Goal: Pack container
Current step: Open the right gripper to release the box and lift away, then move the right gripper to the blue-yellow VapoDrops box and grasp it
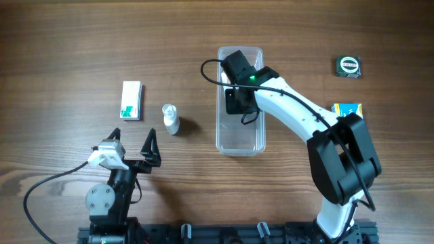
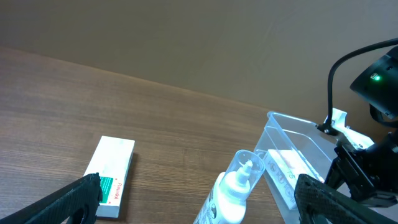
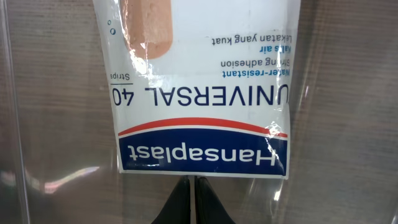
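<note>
The container [image 1: 239, 145] sits on the worktop [image 1: 61, 41] at mid-scene, slightly right of centre, its long axis running near to far and its open top facing up. Inside it a Hansaplast plaster box [image 3: 202, 93] lies flat on the clear floor, its long side along the tub's length. The right claw [image 3: 193, 198] hangs over the container's far half, pointing down into it. Its black tips are pressed together just short of the plaster box's edge, gripping nothing that shows. The right arm reaches in from the near right and covers much of the tub's far half from above.

Left of the container and just apart from it stands a small white bottle [image 1: 171, 119] with a clear cap. Farther left lies a white and green box [image 1: 131, 100]. The left claw [image 1: 134, 137] is spread wide at the near left, holding nothing. At the far right lies a tape measure [image 1: 349, 66], and nearer, a blue and yellow box [image 1: 346, 108] is partly hidden by the right arm
</note>
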{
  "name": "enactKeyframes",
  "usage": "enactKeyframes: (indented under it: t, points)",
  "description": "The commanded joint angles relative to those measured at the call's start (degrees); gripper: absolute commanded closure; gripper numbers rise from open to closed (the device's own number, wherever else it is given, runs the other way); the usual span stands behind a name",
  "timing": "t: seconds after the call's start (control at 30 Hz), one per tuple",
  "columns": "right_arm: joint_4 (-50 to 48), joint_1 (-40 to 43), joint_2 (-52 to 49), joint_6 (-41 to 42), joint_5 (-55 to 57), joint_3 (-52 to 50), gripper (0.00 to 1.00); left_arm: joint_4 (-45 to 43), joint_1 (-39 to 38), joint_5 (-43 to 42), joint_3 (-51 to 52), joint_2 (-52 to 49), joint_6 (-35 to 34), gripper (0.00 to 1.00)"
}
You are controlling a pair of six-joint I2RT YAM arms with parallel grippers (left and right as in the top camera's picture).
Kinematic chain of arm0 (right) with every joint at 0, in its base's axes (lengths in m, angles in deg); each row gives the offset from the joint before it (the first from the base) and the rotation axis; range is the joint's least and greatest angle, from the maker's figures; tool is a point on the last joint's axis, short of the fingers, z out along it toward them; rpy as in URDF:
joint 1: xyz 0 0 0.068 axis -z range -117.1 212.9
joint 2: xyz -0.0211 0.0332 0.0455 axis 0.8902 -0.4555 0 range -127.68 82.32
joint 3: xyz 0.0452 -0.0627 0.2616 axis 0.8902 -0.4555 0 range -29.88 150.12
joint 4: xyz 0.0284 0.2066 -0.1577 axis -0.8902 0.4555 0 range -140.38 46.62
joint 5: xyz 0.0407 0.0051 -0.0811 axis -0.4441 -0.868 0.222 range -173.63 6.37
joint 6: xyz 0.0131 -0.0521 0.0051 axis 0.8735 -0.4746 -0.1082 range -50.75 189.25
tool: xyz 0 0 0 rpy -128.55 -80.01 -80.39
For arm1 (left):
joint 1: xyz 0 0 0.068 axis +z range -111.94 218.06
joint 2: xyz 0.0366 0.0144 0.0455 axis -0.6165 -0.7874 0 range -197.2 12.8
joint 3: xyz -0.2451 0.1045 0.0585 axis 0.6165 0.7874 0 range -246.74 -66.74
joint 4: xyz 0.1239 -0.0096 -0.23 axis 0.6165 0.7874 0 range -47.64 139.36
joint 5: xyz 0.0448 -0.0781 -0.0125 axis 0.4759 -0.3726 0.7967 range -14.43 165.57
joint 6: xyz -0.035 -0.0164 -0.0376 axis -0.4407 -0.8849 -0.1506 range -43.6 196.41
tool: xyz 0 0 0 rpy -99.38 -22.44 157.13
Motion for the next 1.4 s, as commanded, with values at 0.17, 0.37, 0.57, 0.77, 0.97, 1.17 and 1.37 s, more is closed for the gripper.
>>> enactKeyframes:
  t: [0.17,0.37,0.57,0.77,0.97,1.17,1.37]
  points:
    - [-0.85,-0.02,0.72,1.73,0.63,-0.37,0.96,0.07,0.31,-0.48,0.33,0.42,1.33,0.0]
    - [-3.3,-0.02,0.72,1.79,-0.72,-0.37,0.96,0.07,0.31,-0.48,0.33,0.42,1.33,0.0]
    - [-3.21,-0.02,0.72,1.73,-0.72,-0.35,0.96,0.07,0.31,-0.48,0.33,0.42,1.33,0.0]
    - [-0.48,-0.02,0.87,1.49,-0.72,2.62,0.96,0.07,0.31,-0.48,0.33,0.42,1.33,0.0]
    - [10.1,-0.02,2.1,-1.55,-0.98,13.27,0.91,0.07,0.31,-0.46,0.33,0.42,1.33,0.0]
    - [15.98,1.57,5.88,-8.46,1.2,24.79,0.59,0.07,0.31,-0.48,0.33,0.42,1.33,0.0]
    - [19.52,13.77,11.41,-10.19,8.11,27.52,0.0,0.07,0.31,-0.48,0.33,0.42,1.33,0.0]
